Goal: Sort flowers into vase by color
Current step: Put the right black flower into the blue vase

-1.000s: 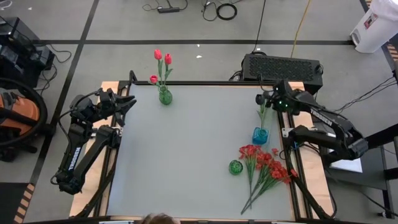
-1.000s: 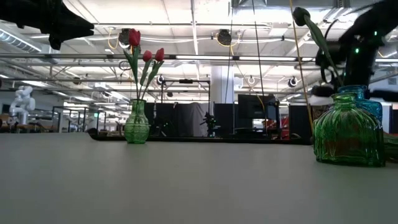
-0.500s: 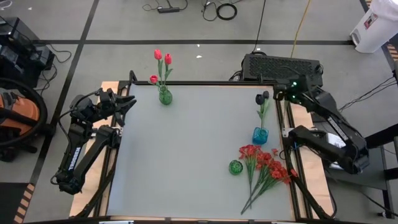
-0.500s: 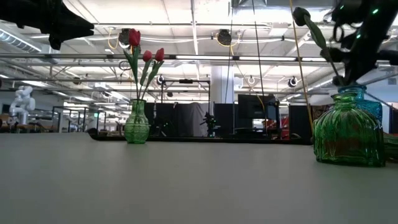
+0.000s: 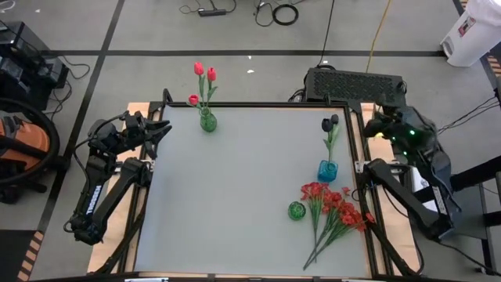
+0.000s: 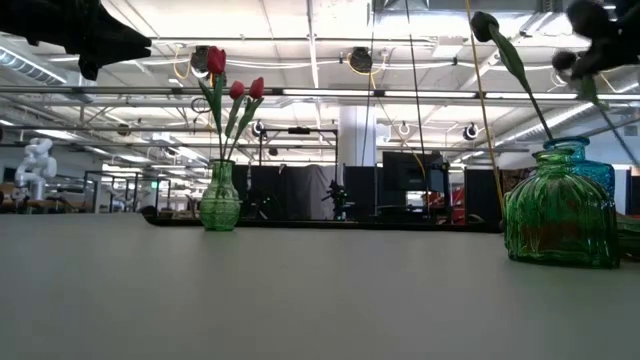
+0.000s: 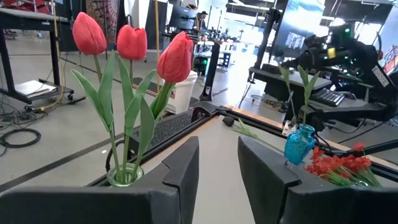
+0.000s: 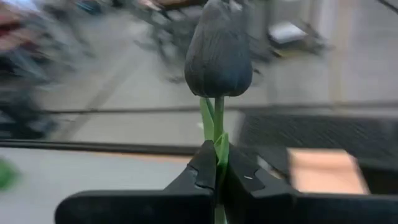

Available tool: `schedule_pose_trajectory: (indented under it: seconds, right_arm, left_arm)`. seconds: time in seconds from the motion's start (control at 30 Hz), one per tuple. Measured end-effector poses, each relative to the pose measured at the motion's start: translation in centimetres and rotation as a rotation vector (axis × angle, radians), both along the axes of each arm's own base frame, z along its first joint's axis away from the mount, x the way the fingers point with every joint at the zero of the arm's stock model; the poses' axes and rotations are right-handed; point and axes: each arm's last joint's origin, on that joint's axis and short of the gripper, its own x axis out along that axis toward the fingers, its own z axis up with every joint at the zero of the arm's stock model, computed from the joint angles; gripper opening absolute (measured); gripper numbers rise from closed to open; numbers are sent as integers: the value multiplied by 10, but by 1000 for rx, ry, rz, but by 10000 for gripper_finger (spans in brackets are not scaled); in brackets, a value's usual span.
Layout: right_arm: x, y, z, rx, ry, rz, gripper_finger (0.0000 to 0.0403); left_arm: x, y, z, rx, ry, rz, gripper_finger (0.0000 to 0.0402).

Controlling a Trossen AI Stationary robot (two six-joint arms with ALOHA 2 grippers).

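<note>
My right gripper hangs off the table's right edge, shut on a black tulip. Another black tulip stands with its stem in the blue vase. Three red-pink tulips stand in the tall green vase at the far left. A bunch of small red blossoms lies flat on the table beside a round green vase. My left gripper waits open at the far left, pointing at the tall green vase. My right gripper pinches the black tulip's green stem between its two fingers, just below the bud. The bud stands above the fingers. The rest of the stem slants down below the gripper; its lower end is outside every view.
A black box sits past the table's far right corner. The round green vase stands close in front of the blue one. The table's middle is bare grey surface.
My right gripper has drawn back from over the blue vase toward the table's right edge and risen, tipping up toward level, and has stayed shut. The black tulip in the blue vase has kept its place.
</note>
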Motion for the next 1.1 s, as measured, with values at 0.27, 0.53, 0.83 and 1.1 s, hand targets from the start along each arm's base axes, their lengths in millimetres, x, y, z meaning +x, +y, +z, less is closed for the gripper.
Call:
schedule_pose_trajectory:
  seconds: [0.27,0.53,0.83,1.1]
  right_arm:
    - [0,16,14,-175,-92,265,0]
    - [-3,28,36,-331,-91,395,0]
    - [0,34,47,-427,-156,627,0]
    - [1,37,54,-472,-228,705,0]
  left_arm:
    - [0,0,0,0,0,0,118]
    - [0,0,0,0,0,0,118]
    - [0,0,0,0,0,0,118]
    - [0,0,0,0,0,0,118]
